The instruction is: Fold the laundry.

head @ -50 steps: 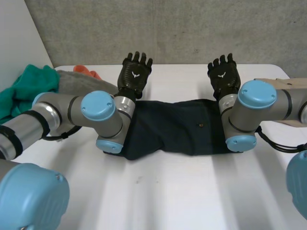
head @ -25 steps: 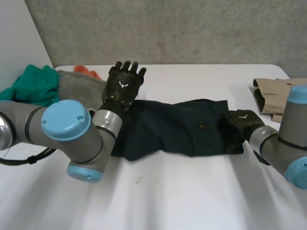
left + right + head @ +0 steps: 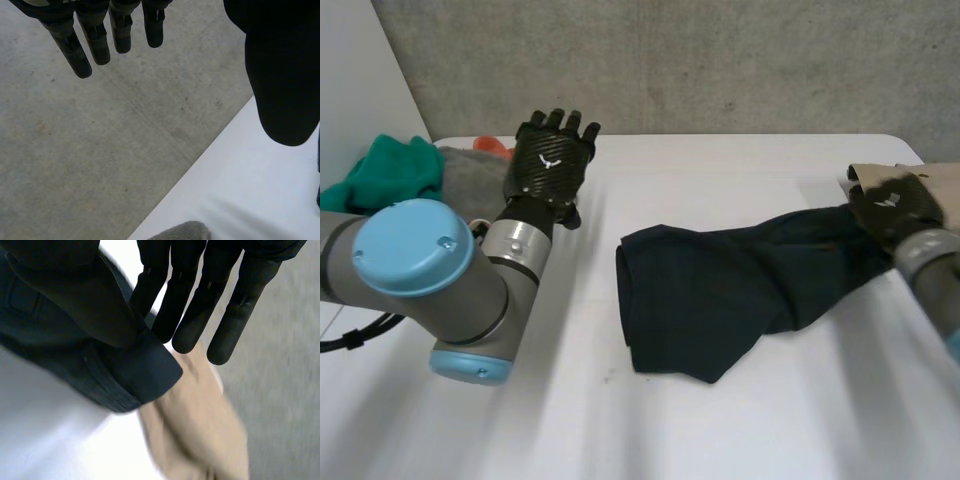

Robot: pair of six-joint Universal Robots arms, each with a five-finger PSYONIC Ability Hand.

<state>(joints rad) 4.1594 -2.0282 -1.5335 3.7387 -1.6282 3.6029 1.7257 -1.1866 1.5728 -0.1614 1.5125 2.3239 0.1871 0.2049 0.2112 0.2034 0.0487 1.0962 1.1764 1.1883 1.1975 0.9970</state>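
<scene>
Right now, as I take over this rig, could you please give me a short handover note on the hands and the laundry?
Left hand: open, holding nothing, raised beside the pile at the table's far left.
Right hand: pinching one end of the dark garment between thumb and fingers, above the tan garment.
Dark garment: stretched from mid-table toward the right hand, its free end spread fairly flat; no neat fold yet.
Pile: teal cloth, grey cloth and orange cloth, all unfolded.
Left to do: lay the dark garment flat and fold it, then probably the pile.
</scene>
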